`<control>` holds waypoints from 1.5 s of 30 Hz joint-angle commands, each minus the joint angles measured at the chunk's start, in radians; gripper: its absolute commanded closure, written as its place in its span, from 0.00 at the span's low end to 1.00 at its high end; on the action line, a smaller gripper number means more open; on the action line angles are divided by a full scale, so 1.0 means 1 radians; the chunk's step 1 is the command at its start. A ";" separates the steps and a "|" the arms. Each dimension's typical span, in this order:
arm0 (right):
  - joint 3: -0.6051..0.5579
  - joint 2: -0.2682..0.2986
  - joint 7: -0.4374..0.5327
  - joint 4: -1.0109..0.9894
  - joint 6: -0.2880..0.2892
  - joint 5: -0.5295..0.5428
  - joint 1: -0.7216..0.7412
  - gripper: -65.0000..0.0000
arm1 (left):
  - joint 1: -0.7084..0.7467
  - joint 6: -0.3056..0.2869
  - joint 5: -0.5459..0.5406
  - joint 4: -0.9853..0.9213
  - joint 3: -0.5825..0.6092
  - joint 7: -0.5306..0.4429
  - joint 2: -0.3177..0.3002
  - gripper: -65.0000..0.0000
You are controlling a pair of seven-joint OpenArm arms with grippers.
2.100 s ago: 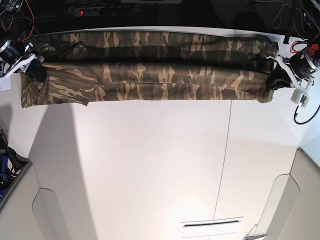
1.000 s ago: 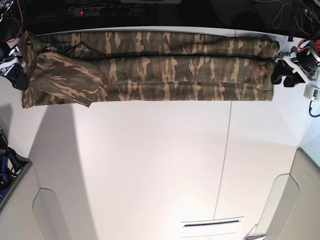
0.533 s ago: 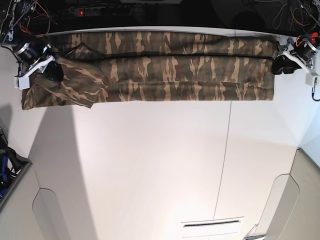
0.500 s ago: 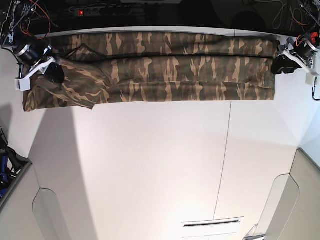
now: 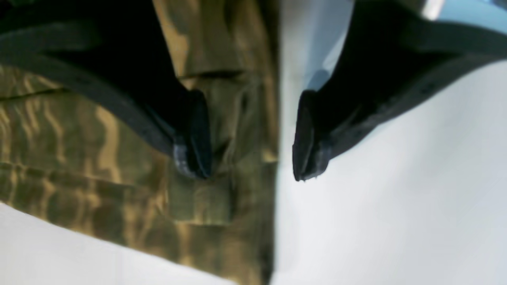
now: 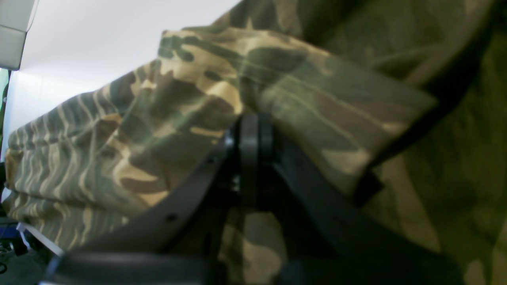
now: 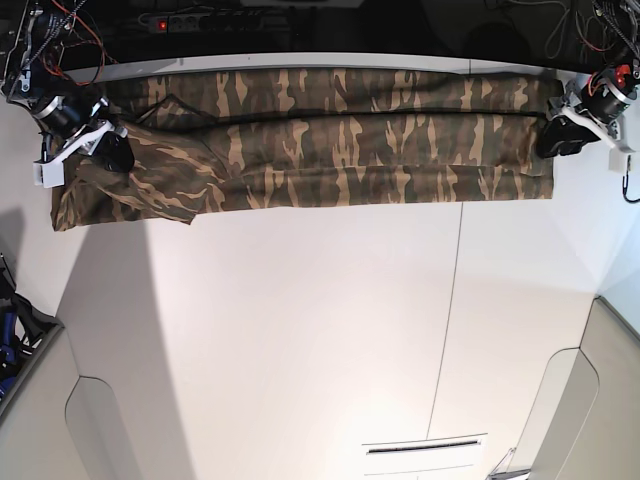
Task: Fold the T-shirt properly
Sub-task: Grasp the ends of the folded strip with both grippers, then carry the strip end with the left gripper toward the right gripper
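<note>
The camouflage T-shirt (image 7: pixel 340 150) lies as a long folded band along the far edge of the white table (image 7: pixel 300 330). At the band's left end in the base view, my right gripper (image 7: pixel 112 150) is shut on a bunched fold of the sleeve area. The right wrist view shows its jaws (image 6: pixel 249 134) pinched together on the T-shirt (image 6: pixel 158 99). My left gripper (image 7: pixel 555 137) is open at the band's right end. In the left wrist view it (image 5: pixel 249 138) straddles the edge of the T-shirt (image 5: pixel 99 130), one finger over fabric and one over bare table.
Loose cables lie past the table's left edge. Grey panels stand at the near left (image 7: pixel 40 420) and near right (image 7: pixel 600 400) corners. A seam (image 7: pixel 450 330) runs across the tabletop.
My right gripper took hold of the shirt's left end and pulled it inward to the right, nudging the whole band rightward. My left gripper let go of the right end and sits beside it, open.
</note>
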 commanded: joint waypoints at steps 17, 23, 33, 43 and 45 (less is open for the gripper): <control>0.005 0.014 -0.027 0.009 0.003 0.089 0.002 1.00 | 0.004 -0.031 0.002 0.006 0.060 0.034 0.011 1.00; 0.072 0.013 -0.086 0.016 0.003 0.176 0.017 1.00 | -0.011 -0.031 0.002 0.044 0.058 0.027 0.010 1.00; 0.291 0.014 -0.203 0.017 0.004 0.270 0.051 1.00 | -0.143 -0.009 0.008 0.131 0.058 0.110 -0.011 1.00; 0.383 0.016 -0.221 0.017 0.004 0.308 0.049 0.84 | -0.281 0.002 0.092 0.131 0.058 0.109 -0.079 1.00; 0.383 0.016 -0.222 0.017 0.004 0.308 0.049 0.84 | -0.315 0.002 0.128 0.131 0.058 0.109 -0.095 1.00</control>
